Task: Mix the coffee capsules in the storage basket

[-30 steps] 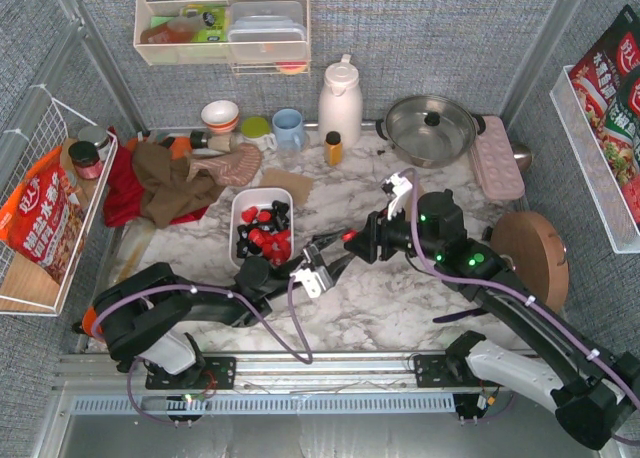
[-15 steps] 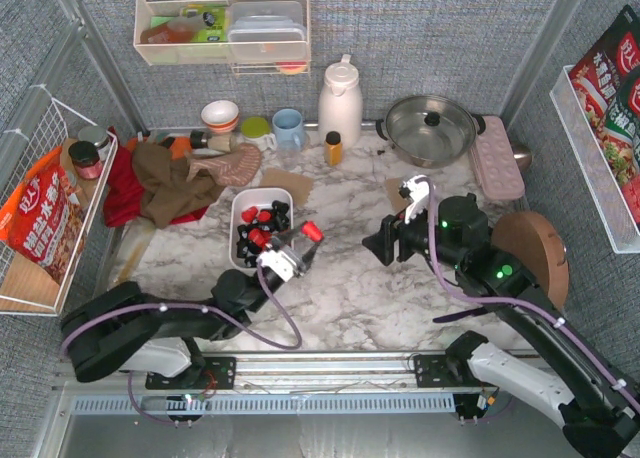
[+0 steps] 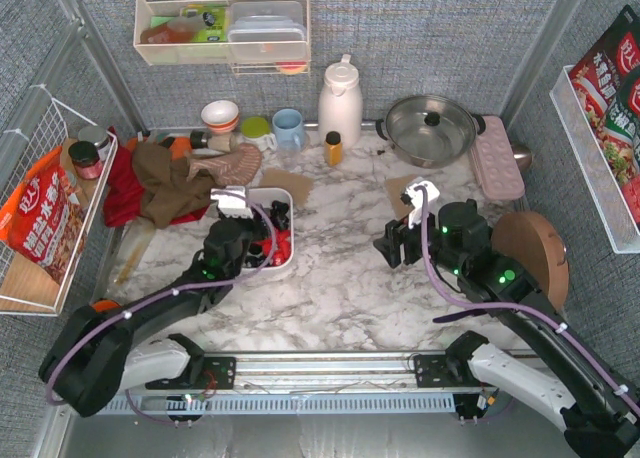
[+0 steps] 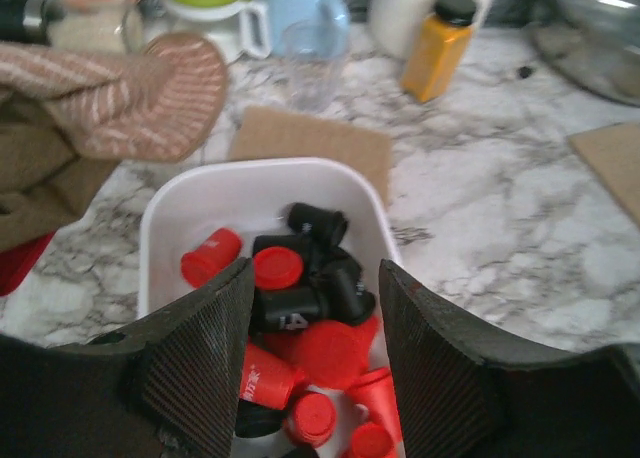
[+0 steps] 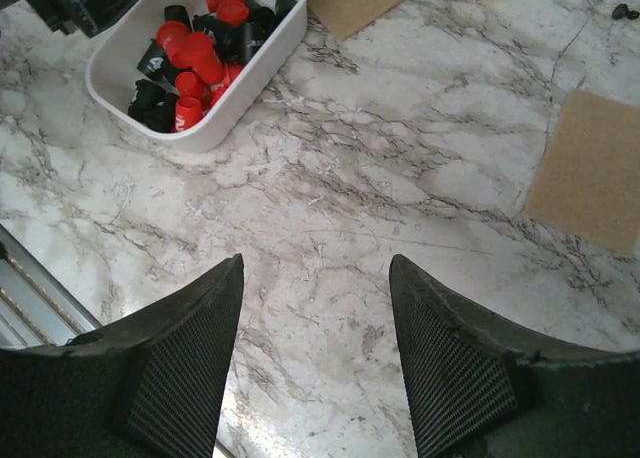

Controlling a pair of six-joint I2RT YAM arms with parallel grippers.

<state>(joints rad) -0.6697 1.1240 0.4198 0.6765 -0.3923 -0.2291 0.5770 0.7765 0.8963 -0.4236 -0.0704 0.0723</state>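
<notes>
The white storage basket (image 3: 284,266) sits left of the table's middle and holds several red and black coffee capsules (image 3: 277,217). My left gripper (image 3: 250,240) hovers over the basket. In the left wrist view its jaws stand wide open (image 4: 315,348) above the capsules (image 4: 300,303), with a red capsule (image 4: 328,350) lying loose between them, and the basket rim (image 4: 265,168) shows beyond. My right gripper (image 3: 388,246) is open and empty over bare marble (image 5: 315,358). The right wrist view shows the basket (image 5: 215,138) and capsules (image 5: 195,63) at its far left.
A brown cloth (image 3: 170,183) lies left of the basket. Along the back stand a blue cup (image 3: 288,130), an orange-yellow bottle (image 3: 333,148), a white jug (image 3: 340,102), a lidded pot (image 3: 431,128) and a pink tray (image 3: 496,158). A round wooden board (image 3: 530,256) lies at the right.
My left gripper carried a red capsule from the table's middle back over the basket and now stands open. My right gripper drew back to the right.
</notes>
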